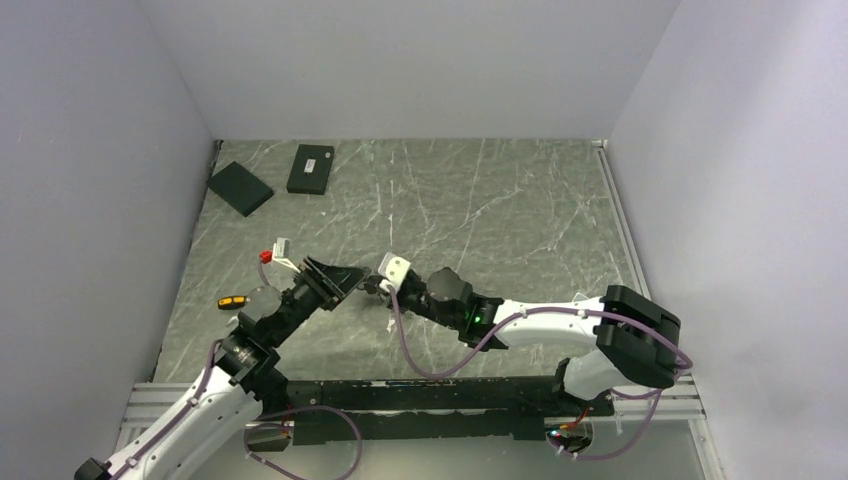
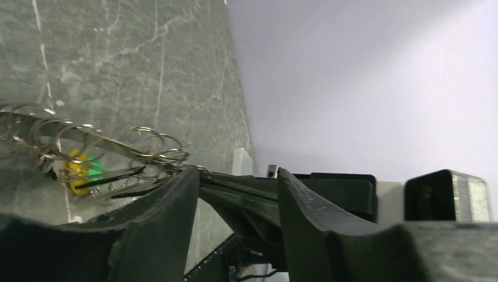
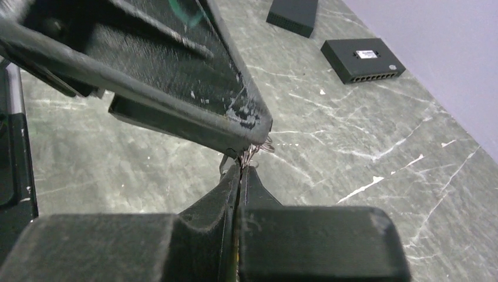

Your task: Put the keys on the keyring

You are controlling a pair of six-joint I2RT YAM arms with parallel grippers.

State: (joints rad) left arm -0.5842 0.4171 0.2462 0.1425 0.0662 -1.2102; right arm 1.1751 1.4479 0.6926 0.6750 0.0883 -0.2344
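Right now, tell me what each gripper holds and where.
Right gripper pinches the keyring by its wire edge; left gripper is open, holding nothing.

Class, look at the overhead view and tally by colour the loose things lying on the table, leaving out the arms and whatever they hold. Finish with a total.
Black boxes: 2
Yellow-and-black piece: 1
Total: 3

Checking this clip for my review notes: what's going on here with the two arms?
The two arms meet over the table. The right gripper is shut, pinching the thin metal loops of the keyring at its fingertips. The left gripper faces it, fingers apart, holding nothing visible. Two black boxes lie at the far left, away from both.
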